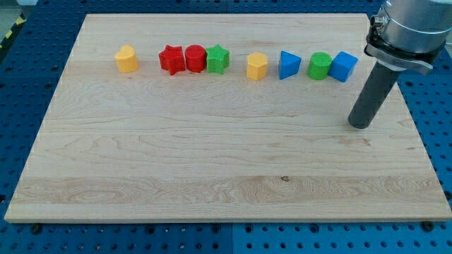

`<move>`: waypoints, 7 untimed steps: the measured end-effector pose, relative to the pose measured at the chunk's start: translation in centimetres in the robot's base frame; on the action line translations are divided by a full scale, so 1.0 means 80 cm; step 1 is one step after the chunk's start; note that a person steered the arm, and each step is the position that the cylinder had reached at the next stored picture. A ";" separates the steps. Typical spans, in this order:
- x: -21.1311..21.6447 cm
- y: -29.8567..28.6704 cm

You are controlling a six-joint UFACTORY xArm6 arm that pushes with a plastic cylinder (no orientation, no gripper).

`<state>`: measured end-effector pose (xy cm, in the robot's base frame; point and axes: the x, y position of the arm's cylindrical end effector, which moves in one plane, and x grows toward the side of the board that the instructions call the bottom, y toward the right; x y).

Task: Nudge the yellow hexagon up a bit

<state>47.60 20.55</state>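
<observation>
No readable text, label, brand, number or sign shows anywhere in the view

We have one camera only, set above the tabletop's [212,162] near edge at the view's bottom, looking down and forward at a slant, near enough that the whole board fills the frame.

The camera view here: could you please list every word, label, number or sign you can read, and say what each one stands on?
None: no readable text shows anywhere in the camera view.
The wooden board carries only grain, no print.
The blocks, from the yellow one at the view's left to the blue cube, are plain.
The rod above my tip bears no label.
The yellow-black stripe is a marking, not lettering.
</observation>
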 end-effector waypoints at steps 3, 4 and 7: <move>-0.042 -0.120; -0.057 -0.145; -0.104 -0.173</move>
<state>39.29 6.73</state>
